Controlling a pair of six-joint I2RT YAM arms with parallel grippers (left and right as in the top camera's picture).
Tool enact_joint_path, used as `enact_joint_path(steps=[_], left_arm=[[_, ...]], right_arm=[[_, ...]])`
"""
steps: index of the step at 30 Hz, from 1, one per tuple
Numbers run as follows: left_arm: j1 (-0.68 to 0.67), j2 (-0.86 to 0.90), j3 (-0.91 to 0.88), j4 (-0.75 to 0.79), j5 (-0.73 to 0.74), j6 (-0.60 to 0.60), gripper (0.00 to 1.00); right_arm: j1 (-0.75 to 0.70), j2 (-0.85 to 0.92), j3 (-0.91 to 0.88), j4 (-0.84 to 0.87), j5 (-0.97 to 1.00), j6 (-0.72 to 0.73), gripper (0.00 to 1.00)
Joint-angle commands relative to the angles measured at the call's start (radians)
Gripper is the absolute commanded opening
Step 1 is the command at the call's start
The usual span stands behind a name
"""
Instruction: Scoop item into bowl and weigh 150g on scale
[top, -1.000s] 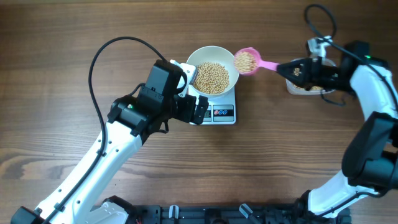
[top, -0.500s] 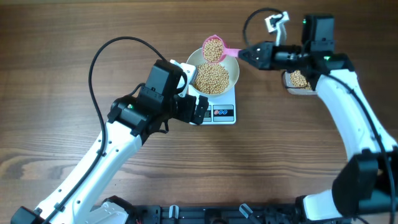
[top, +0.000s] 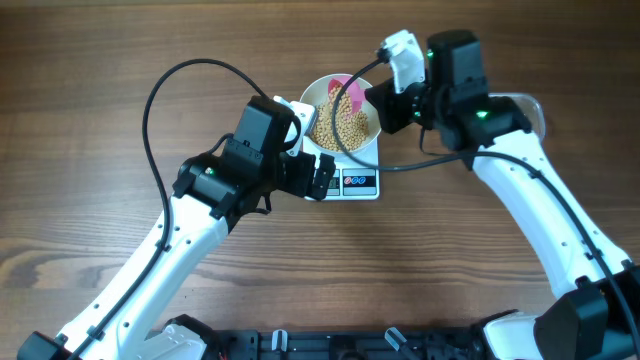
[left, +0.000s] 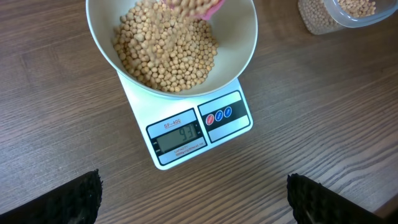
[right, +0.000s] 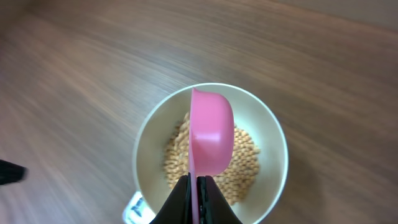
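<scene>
Beans (left: 168, 53), small, round and tan, lie heaped in a white bowl (left: 239, 37) near the middle of a brown wooden counter (top: 100, 80). Nearest, the left claw (left: 193, 180) hovers over the counter with its black fingers spread wide, holding nothing. Just beyond it sits a flat white scale (left: 186, 134), its grey display and three round buttons along the near edge. The bowl stands on the scale's far part and overhangs it. Above the bowl, a pink scoop (right: 211, 134) is tipped on its side, and blurred beans fall from it onto the heap. The right claw (right: 198, 193) is pinched tight on the scoop's handle. Farther off to the right, a clear plastic tub (left: 348, 9) holds more beans.
</scene>
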Motion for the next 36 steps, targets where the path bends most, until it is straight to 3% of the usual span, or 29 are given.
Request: enact_joint_path(steps=[1, 7, 12, 25, 28, 36], left_arm=[[0.007, -0.003, 0.015, 0.003, -0.006, -0.006, 1.00], [0.007, -0.003, 0.015, 0.003, -0.006, -0.006, 1.00], [0.007, -0.003, 0.015, 0.003, -0.006, -0.006, 1.00], [0.007, -0.003, 0.015, 0.003, -0.006, -0.006, 1.00], [0.007, -0.003, 0.015, 0.003, -0.006, -0.006, 1.00], [0.007, -0.003, 0.015, 0.003, -0.006, -0.006, 1.00]], right_arm=[[0.058, -0.024, 0.007, 0.013, 0.209, -0.125, 0.04], [0.132, -0.024, 0.007, 0.016, 0.426, -0.252, 0.04], [0.180, -0.024, 0.007, 0.021, 0.499, -0.351, 0.04], [0.258, -0.031, 0.007, 0.032, 0.588, -0.363, 0.04], [0.256, -0.045, 0.007, 0.027, 0.537, -0.270, 0.04], [0.091, -0.183, 0.007, 0.005, 0.069, -0.205, 0.04]])
